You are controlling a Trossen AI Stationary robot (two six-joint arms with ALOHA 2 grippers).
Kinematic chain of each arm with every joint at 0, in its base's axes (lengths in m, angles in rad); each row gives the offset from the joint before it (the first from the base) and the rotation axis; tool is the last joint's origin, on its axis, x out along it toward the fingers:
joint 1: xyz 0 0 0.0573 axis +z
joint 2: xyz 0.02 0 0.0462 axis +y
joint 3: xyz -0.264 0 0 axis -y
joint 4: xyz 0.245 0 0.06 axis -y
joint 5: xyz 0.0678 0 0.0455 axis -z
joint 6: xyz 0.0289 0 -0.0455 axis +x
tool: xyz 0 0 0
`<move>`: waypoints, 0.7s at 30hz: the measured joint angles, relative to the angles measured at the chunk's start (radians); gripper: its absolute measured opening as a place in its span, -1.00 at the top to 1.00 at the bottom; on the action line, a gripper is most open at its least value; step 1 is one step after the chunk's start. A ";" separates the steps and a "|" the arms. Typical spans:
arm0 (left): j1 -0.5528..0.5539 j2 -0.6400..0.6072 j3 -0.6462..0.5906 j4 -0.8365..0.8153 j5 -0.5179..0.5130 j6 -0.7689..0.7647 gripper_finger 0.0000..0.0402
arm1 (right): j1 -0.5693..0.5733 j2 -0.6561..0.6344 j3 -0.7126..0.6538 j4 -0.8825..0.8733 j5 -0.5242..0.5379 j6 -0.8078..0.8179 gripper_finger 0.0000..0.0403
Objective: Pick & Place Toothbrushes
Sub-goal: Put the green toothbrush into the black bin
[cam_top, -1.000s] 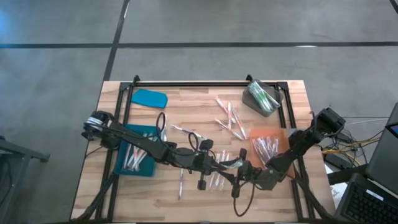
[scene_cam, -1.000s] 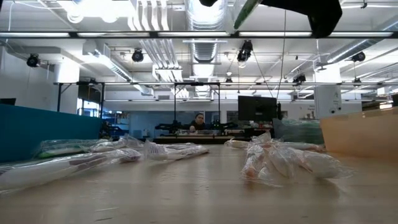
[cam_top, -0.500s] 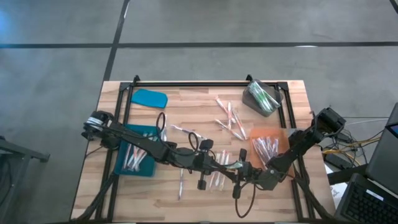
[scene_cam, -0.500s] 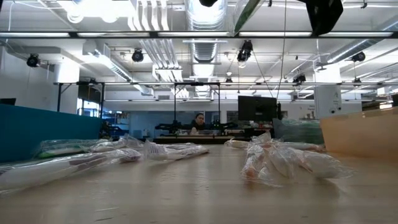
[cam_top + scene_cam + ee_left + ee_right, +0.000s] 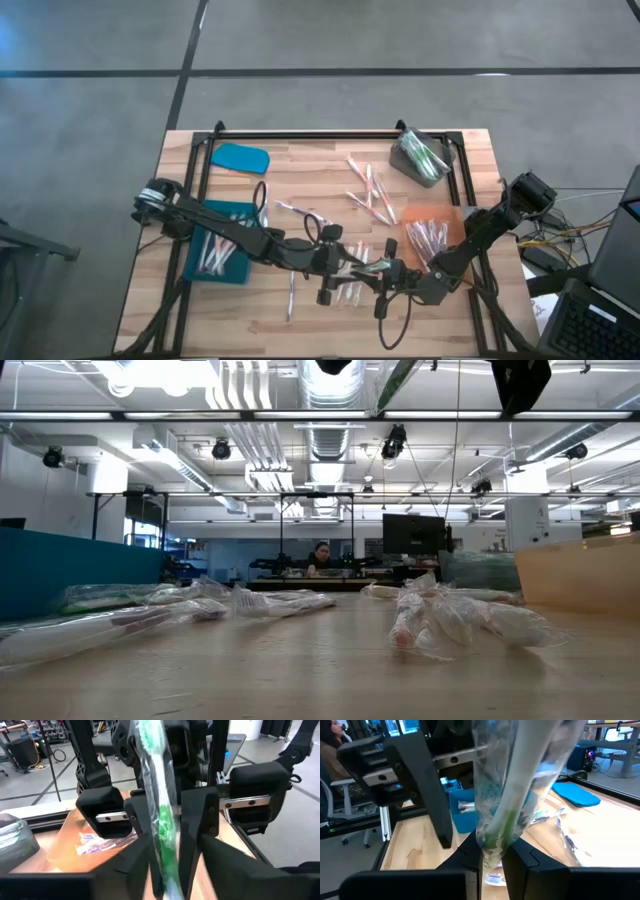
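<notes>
The green toothbrush (image 5: 372, 266) (in its clear wrapper) hangs above the worktop (image 5: 300, 160), stretched between both arms. The right gripper (image 5: 393, 271) pinches one end; the left gripper (image 5: 352, 266) stands open around the other.

Bright ceiling lights (image 5: 150, 372) glare in the low view; wrist views blur up close.

arms: two dark jointed, matte black | cables: black loops along links | hand fingers (image 5: 200, 835): black angular, silver screwed bars
</notes>
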 joint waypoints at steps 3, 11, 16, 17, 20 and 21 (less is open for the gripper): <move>0.000 0.000 0.000 -0.006 -0.002 0.011 -0.12 | 0.000 0.000 0.000 0.000 0.000 0.000 0.82; 0.000 -0.002 0.000 -0.022 -0.017 0.027 -0.24 | 0.000 0.000 0.000 -0.008 0.000 0.000 0.82; -0.001 -0.040 0.000 -0.133 -0.135 0.025 -0.23 | -0.002 0.000 0.000 -0.030 0.006 0.002 0.82; 0.000 -0.050 0.000 -0.158 -0.156 0.025 -0.23 | -0.002 0.000 0.000 -0.033 0.005 0.001 0.82; 0.012 -0.080 -0.018 -0.187 -0.181 0.022 -0.23 | -0.002 -0.001 0.000 -0.041 0.002 0.001 0.82; 0.016 -0.091 -0.027 -0.194 -0.186 0.022 -0.23 | -0.001 -0.005 0.000 -0.052 0.000 0.000 0.82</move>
